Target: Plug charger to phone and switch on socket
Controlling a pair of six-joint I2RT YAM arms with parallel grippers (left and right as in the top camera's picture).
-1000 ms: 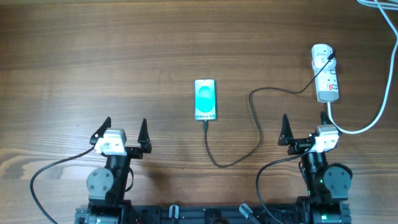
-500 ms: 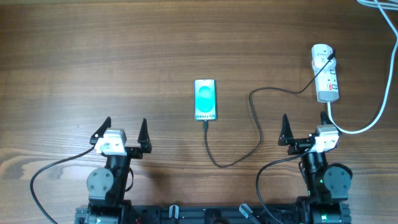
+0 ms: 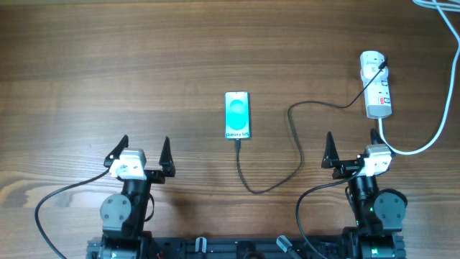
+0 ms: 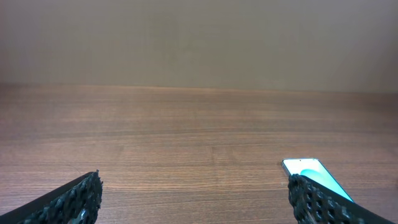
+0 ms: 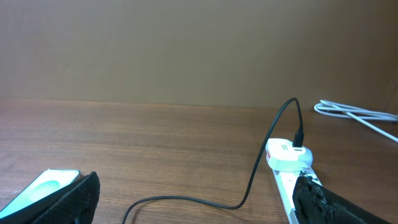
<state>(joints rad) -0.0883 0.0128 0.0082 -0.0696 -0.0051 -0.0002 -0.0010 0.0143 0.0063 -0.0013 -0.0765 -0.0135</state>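
The phone (image 3: pixel 237 114) lies flat mid-table, cyan screen up. It also shows in the left wrist view (image 4: pixel 309 171) and the right wrist view (image 5: pixel 46 184). The thin black charger cable (image 3: pixel 293 147) curves from the phone's near end to the white socket strip (image 3: pixel 376 94) at the far right; its plug tip sits at the phone's bottom edge. The cable (image 5: pixel 267 163) rises to a white adapter on the socket (image 5: pixel 288 160). My left gripper (image 3: pixel 141 152) is open and empty, near the front left. My right gripper (image 3: pixel 351 150) is open and empty, just in front of the socket.
A thicker white lead (image 3: pixel 438 129) runs from the socket's near end round the right edge to the far right corner, and shows in the right wrist view (image 5: pixel 357 114). Both arm bases stand at the table's front edge with black cables trailing.
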